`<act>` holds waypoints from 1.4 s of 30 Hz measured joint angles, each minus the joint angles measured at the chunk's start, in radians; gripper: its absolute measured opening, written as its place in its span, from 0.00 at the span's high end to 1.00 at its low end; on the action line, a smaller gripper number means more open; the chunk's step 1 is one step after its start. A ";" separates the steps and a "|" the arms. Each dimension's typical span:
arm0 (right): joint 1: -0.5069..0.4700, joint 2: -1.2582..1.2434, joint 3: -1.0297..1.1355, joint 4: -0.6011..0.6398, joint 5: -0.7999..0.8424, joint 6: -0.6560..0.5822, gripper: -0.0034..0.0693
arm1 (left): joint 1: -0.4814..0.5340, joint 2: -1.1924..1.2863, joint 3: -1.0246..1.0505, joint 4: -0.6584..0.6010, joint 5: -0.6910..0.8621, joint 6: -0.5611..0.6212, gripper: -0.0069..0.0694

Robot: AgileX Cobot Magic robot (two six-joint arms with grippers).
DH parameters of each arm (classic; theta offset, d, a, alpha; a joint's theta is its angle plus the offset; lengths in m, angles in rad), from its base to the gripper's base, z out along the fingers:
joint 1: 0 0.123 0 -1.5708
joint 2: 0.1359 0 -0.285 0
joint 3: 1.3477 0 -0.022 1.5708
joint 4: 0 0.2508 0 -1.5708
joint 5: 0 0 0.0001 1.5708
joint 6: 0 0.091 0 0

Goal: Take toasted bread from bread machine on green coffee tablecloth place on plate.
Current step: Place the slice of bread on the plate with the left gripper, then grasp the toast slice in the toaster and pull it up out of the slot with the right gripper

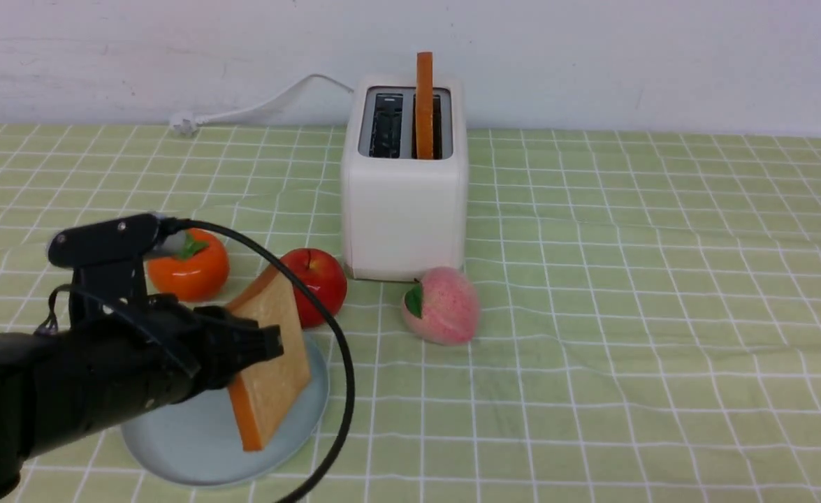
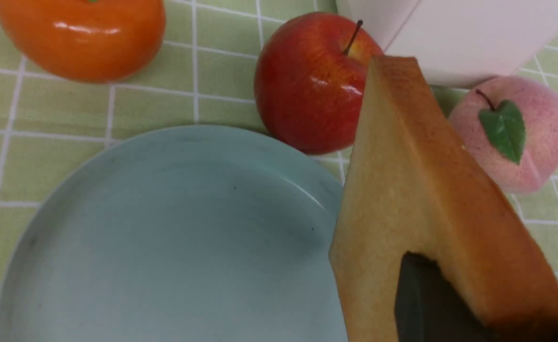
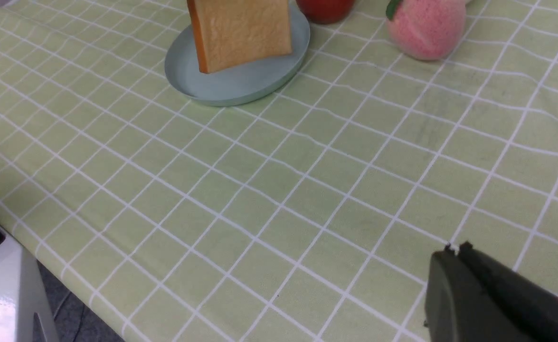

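Two toast slices: one slice point(image 1: 424, 98) in the toaster point(image 1: 403, 223), another slice point(image 1: 277, 395) clamped by the left gripper point(image 1: 275, 347) over one plate point(image 1: 193, 450); three fruits: persimmon point(image 1: 193, 272), apple point(image 1: 321, 283), peach point(image 1: 445, 307); right gripper point(image 3: 455, 249) closed.

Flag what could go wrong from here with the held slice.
The toast slice hangs tilted on edge in the left claw near the plate rim; released so, it might topple off toward the red apple.
The second slice waits in the bread machine; a badly landed first one may crowd the plate.

You're on a staged lab tabletop: bare white wall point(image 1: 662, 56), gridded tablecloth point(image 1: 662, 293), one toaster point(image 1: 403, 223), prop-looking apple point(image 1: 326, 276) and peach point(image 1: 445, 307) just beyond the left gripper point(image 1: 275, 344).
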 joint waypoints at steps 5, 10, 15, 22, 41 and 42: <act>0.000 0.000 0.008 0.002 0.001 0.001 0.96 | 0.000 0.044 -0.002 0.000 0.015 -0.001 0.78; 0.000 0.000 0.009 0.010 0.001 0.001 0.95 | 0.005 0.082 -0.009 -0.001 -0.042 -0.004 0.77; 0.000 0.000 0.009 0.029 0.001 0.001 0.95 | 0.007 0.089 -0.010 -0.003 -0.068 -0.005 0.59; 0.000 0.000 0.009 0.037 0.000 0.001 0.95 | 0.007 0.052 -0.010 -0.005 -0.181 -0.005 0.26; 0.000 0.148 -0.037 0.077 -0.028 0.001 0.95 | 0.007 -0.383 0.001 -0.010 0.098 -0.007 0.50; 0.000 0.148 -0.041 0.077 -0.028 0.001 0.95 | 0.007 -0.395 0.002 -0.008 0.107 -0.007 0.52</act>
